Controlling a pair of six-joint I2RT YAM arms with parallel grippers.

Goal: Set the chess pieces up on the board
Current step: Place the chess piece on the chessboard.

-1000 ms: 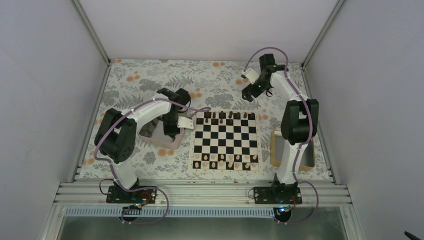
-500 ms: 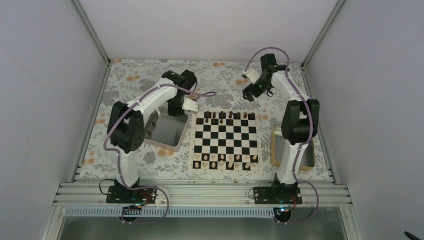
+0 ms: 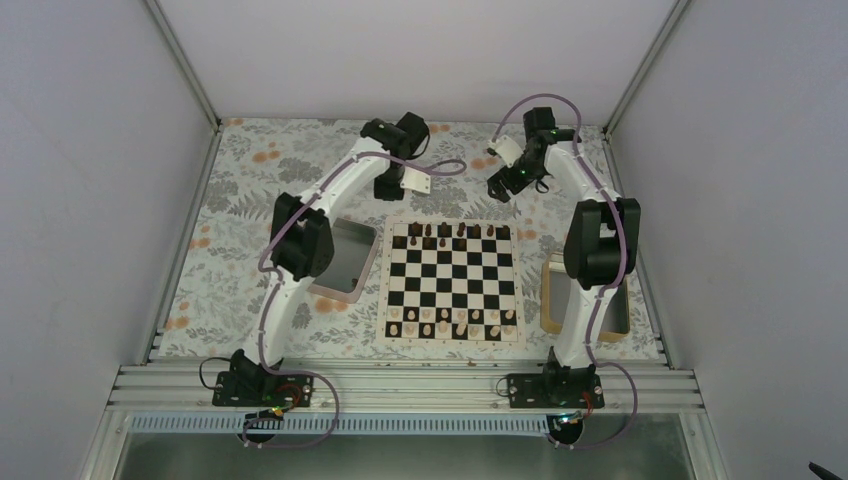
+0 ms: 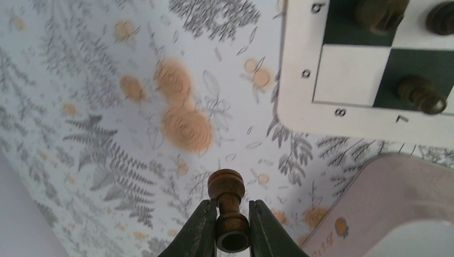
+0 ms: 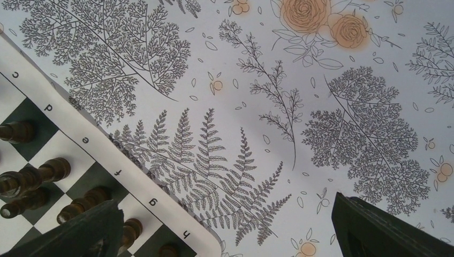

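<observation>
Chess piece [image 4: 227, 184], dark brown, is clenched in the left pincer [image 4: 232, 210], raised above the floral desk [image 4: 107, 107] just off the board [image 4: 300, 64] corner. Right pincer [image 5: 230, 230] stands released, empty. Risk: the narrow grip may let it tilt, toppling placed neighbours [image 4: 420, 95] on lowering.

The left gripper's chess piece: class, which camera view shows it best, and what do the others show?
Left wrist view: the chess piece sits close and sharp, the left gripper shut on its stem. The top view shows it too small to make out; the right wrist view misses it.
</observation>
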